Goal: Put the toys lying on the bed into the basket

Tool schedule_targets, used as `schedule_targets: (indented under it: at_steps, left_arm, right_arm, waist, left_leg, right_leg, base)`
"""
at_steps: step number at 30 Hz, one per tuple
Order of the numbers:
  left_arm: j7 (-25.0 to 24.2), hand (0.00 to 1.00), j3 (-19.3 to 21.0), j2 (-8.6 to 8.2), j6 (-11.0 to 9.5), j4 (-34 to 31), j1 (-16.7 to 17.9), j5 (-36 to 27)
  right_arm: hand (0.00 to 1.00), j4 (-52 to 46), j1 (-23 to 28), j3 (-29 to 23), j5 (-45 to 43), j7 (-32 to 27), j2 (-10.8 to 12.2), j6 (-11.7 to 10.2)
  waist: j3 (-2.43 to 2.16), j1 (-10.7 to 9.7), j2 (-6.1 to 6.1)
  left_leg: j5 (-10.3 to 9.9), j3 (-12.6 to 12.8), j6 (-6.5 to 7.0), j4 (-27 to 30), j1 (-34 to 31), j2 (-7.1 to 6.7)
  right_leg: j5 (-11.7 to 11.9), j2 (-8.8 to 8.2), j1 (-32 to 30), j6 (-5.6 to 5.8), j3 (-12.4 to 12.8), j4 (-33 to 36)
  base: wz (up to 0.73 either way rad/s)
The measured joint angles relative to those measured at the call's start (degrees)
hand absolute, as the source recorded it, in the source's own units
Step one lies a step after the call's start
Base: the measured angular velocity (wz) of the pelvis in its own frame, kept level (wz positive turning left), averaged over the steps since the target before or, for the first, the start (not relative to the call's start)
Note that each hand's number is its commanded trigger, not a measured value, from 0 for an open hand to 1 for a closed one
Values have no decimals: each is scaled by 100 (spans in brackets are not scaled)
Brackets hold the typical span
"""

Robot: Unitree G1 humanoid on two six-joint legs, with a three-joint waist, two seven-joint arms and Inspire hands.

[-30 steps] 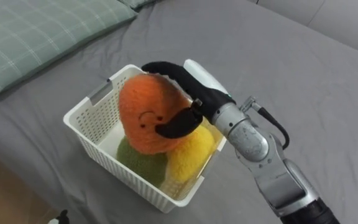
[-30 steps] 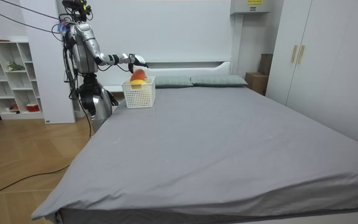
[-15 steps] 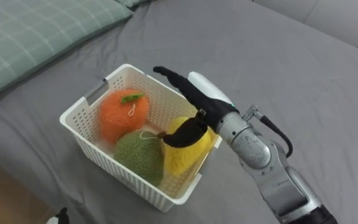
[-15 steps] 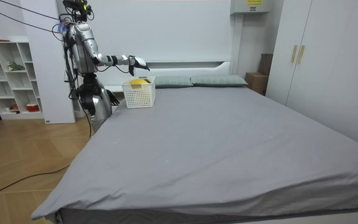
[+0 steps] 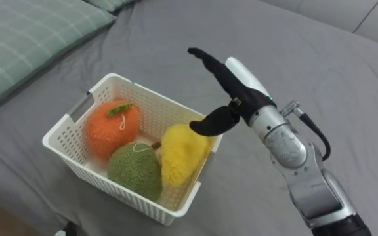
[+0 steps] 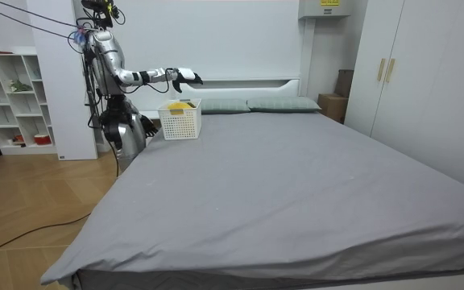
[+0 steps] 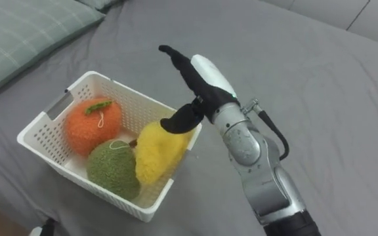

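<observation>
- In the eye views, a white slatted basket (image 5: 94,178) sat on the grey bed (image 5: 307,59), close to the bed's near edge
- Three plush toys lay inside it: a green one (image 5: 134,170) against the near wall; a yellow one (image 5: 179,152) just beside it on the right, leaning on the right-hand rim; an orange one (image 5: 112,128) with a green stalk behind the green one, toward the far left corner
- The right hand (image 5: 231,92) hung in the air above the basket's right rim; its fingers were stretched out straight and pointed away from the robot, the thumb hooked downward just over the yellow toy; it held nothing
- A green checked pillow (image 5: 25,33) lay farther off on the robot's left, apart from the basket
- In the room view the robot stood at the side of the bed on the room view's left, near the head end, the right arm held out level over the basket; a white shelf unit (image 6: 10,97) stood behind it and a wardrobe (image 6: 425,72) at the room view's right
</observation>
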Motion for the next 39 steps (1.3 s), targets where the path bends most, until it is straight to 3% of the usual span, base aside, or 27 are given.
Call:
schedule_targets:
  at_steps: [6,8,9,12,15,20,28,39]
  left_arm:
    - [72,0,7,-42,4,101,102,-16]
    - [143,0,61,-69,3,206,142,-15]
    - [160,0,92,-93,4,214,184,-15]
    - [289,0,93,-106,5,217,278,-16]
    - [467,0,103,-111,4,300,368,-11]
    - [603,0,220,-158,4,305,529,-12]
    - [648,0,328,-163,5,304,828,-61]
    - [741,0,380,-163,4,339,965,-321]
  right_arm:
    - [0,-151,504,-491,262,-300,-32,-50]
    - [0,-223,647,-658,545,-369,-51,-58]
    - [0,-266,729,-785,720,-457,-53,-60]
    - [0,-373,853,-1097,1059,-695,-56,-72]
    - [0,-393,1142,-1359,1253,-986,-54,-256]
    - [0,-381,1623,-1750,1412,-1328,-53,-258]
    - [0,-144,1738,-2431,2302,-1813,-57,-362]
    - [0,551,2013,-2548,3825,-2325,-54,-380]
  waist:
    - [2,-306,69]
    - [-21,-425,130]
    - [-68,-486,150]
    - [-67,-637,181]
    - [-75,-814,187]
    - [-68,-956,216]
    - [-71,-1268,290]
    - [-64,-1537,293]
  left_leg:
    - [-12,174,17,-11,51,16]
    - [-22,238,28,-22,56,34]
    - [-24,294,30,-26,57,44]
    - [-26,386,25,-33,76,69]
    - [-28,457,20,-44,119,80]
    - [-42,621,14,-95,173,113]
    - [-101,801,-10,-94,278,167]
    - [-123,927,-12,-106,267,184]
  right_leg:
    - [19,22,-17,12,218,25]
    - [20,23,-35,12,250,76]
    - [20,27,-85,11,291,90]
    - [34,47,-100,-5,364,88]
    - [38,60,-86,-12,388,88]
    - [62,102,-104,-15,596,94]
    - [83,171,-78,-27,825,96]
    - [88,193,-174,-32,930,90]
  base:
    - [-14]
    - [-18]
    - [-18]
    - [-14]
    - [-8]
    - [-18]
    - [-15]
    - [-6]
